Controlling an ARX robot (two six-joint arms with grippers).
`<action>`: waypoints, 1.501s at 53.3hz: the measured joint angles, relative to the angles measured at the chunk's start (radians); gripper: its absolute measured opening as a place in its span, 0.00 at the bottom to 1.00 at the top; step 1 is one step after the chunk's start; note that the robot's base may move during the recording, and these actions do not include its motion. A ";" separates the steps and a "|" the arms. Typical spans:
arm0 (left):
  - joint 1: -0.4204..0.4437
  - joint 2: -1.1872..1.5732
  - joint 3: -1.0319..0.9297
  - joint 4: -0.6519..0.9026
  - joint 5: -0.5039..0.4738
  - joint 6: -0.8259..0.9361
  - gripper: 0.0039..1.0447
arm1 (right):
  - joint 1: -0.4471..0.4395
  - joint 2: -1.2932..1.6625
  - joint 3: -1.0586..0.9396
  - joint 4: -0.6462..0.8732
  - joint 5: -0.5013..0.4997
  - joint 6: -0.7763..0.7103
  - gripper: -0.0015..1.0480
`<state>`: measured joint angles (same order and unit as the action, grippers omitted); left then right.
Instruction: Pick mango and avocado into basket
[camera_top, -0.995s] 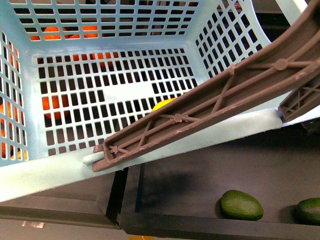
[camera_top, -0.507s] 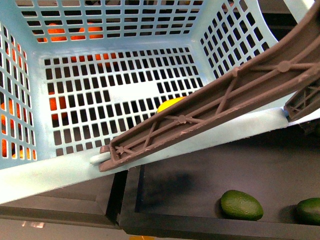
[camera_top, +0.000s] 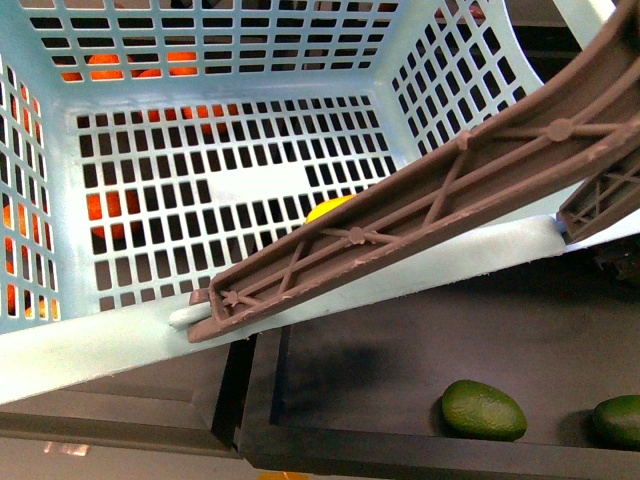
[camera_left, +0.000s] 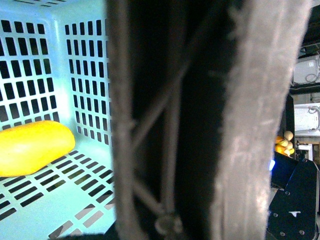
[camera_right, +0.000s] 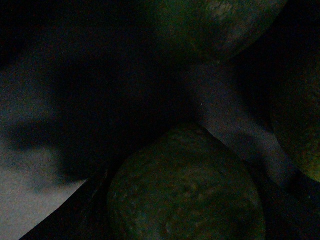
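Front view. You are looking down into the basket (camera_top: 60, 345), which fills the upper part of the picture; its pale teal walls and floor are slotted throughout. One brown trussed handle (camera_top: 400, 215) lies diagonally across the near rim, and a short white piece (camera_top: 183, 318) shows at its lower end. The mango (camera_top: 325, 209) is inside the basket, on the floor near the front wall; only a small yellow part of it shows above the handle. Orange shapes (camera_top: 108, 208) show through the slots of the floor and walls, outside the basket. Below the near rim you see a black tray (camera_top: 380, 360). The avocado (camera_top: 484, 410) lies in this tray, outside the basket and well apart from the mango. A second dark green fruit (camera_top: 618, 421) lies near it, cut by the picture's edge.

Left wrist view. The mango (camera_left: 31, 147) rests on its side on the slotted floor, near a corner of the basket (camera_left: 85, 75). The handle (camera_left: 250, 120) stands very close to the lens, blurred, and covers the middle of the picture. Small yellow fruit (camera_left: 285, 142) show far behind it.

Right wrist view. The picture is dark.

Only the right end effector shows in any view, so you cannot tell whether the left one is wide, narrow or holding something.
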<state>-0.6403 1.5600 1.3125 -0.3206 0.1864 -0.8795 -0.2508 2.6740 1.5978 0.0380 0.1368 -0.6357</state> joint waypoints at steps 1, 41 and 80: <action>0.000 0.000 0.000 0.000 0.000 0.000 0.12 | 0.000 -0.002 -0.004 0.002 0.000 0.002 0.61; 0.000 0.000 0.000 0.000 0.000 0.000 0.12 | -0.056 -0.695 -0.590 0.249 -0.347 0.240 0.61; 0.000 0.000 0.000 0.000 0.001 0.000 0.12 | 0.414 -1.423 -0.873 0.303 -0.362 0.703 0.61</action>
<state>-0.6403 1.5600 1.3125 -0.3206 0.1875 -0.8799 0.1627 1.2507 0.7246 0.3405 -0.2256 0.0669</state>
